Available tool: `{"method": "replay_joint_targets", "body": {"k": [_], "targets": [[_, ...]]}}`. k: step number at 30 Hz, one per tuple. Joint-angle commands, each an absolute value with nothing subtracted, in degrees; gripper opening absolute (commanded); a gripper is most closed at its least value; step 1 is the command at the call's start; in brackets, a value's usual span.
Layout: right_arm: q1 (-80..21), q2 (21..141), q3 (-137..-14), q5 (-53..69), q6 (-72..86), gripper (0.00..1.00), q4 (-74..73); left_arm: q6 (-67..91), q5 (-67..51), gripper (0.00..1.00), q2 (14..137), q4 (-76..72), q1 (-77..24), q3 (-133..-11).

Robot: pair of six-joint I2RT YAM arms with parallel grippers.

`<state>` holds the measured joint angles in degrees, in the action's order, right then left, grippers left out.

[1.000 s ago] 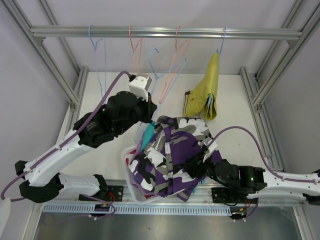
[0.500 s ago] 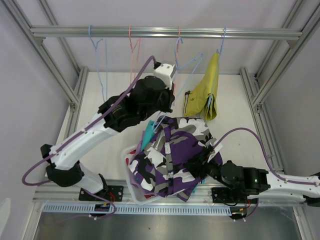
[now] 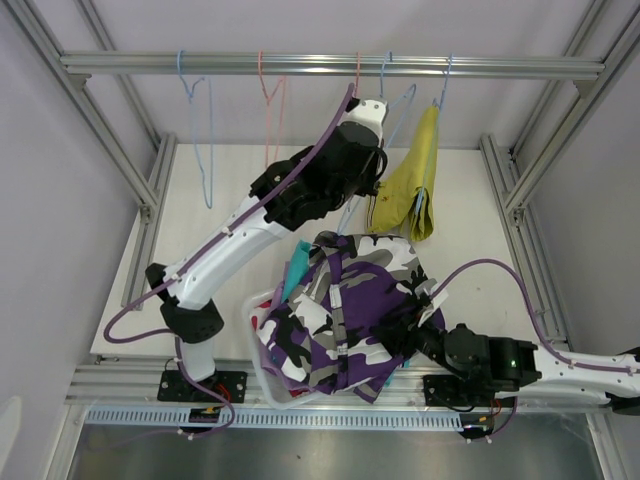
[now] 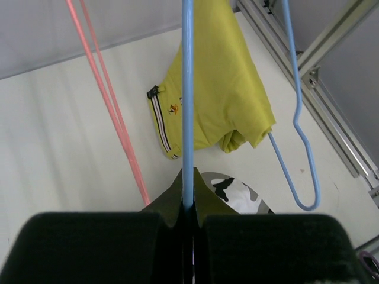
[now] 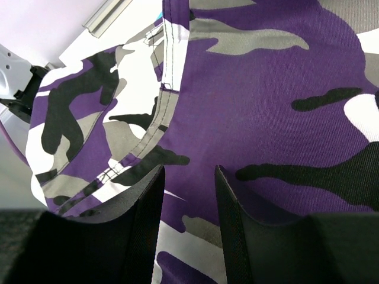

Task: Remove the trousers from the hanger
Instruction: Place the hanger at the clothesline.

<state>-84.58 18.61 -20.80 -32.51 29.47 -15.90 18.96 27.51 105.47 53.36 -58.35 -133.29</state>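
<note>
Rail (image 3: pixel 330 65) runs across top of frame. Camouflage shorts (image 3: pixel 350 300) off, heaped lower centre. Right gripper (image 5: pixel 188 189) half-open over them, gripping nothing. Mustard shorts (image 3: pixel 405 195) hang upper right, only pair on a hanger. Left gripper (image 4: pixel 188 216) pinched shut on empty blue hanger (image 4: pixel 187 118). Likely best: check hook sits on rail before release, keep clear of mustard pair.

I see the mustard yellow shorts (image 3: pixel 405 185) hanging folded on a blue hanger (image 3: pixel 442 80) at upper right, with a black-and-white striped band down 1 side. The purple-black-white camouflage shorts (image 3: pixel 350 300) lie crumpled at lower centre, topping a heap. Teal cloth (image 3: pixel 292 272) and red-and-white cloth (image 3: pixel 262 322) peek out at their left edge.
</note>
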Motion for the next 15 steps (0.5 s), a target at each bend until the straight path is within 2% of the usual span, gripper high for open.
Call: {"method": "replay_joint_targets", "body": {"k": [1,15], "targets": [[-84.3,17.7,-20.2,-34.2,28.0,0.44,-15.8,18.2,30.0,0.00,105.9,51.9,-56.5,-136.9],[-83.6,15.7,-19.4,-30.4,27.0,0.44,-15.2,17.6,28.2,0.00,113.5,45.6,-53.9,-142.4]]}}
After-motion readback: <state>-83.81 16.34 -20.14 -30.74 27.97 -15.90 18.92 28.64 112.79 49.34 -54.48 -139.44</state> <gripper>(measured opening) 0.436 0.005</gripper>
